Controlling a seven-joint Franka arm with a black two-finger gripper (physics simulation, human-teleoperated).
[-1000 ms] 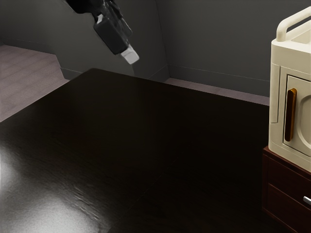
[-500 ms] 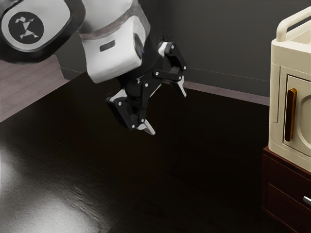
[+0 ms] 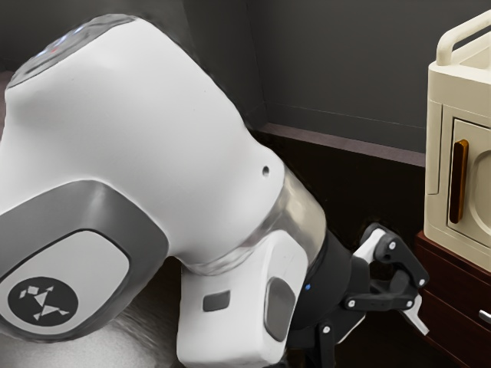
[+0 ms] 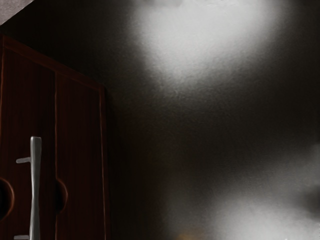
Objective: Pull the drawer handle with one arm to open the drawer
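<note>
My gripper (image 3: 380,295) is low in the exterior view, just left of the dark red-brown drawer cabinet (image 3: 445,295). It is open: one finger stands out toward the cabinet, while the other finger's tip is cut off by the lower edge. A silver handle (image 3: 485,315) shows at the exterior view's right edge, apart from the gripper. In the wrist view, the cabinet (image 4: 80,145) has flush fronts with rounded recesses, and the long silver bar handle (image 4: 35,185) stands off one front with nothing gripping it.
A cream cabinet (image 3: 435,153) with an orange-brown upright handle (image 3: 458,180) and a top rail stands on the drawer cabinet. The black table (image 3: 337,176) extends beside them, shiny in places. Grey walls (image 3: 337,69) rise behind it.
The arm has swung toward the exterior view's right and lower, carrying my open gripper from over the table to beside the drawer cabinet. Both cabinets look unmoved.
</note>
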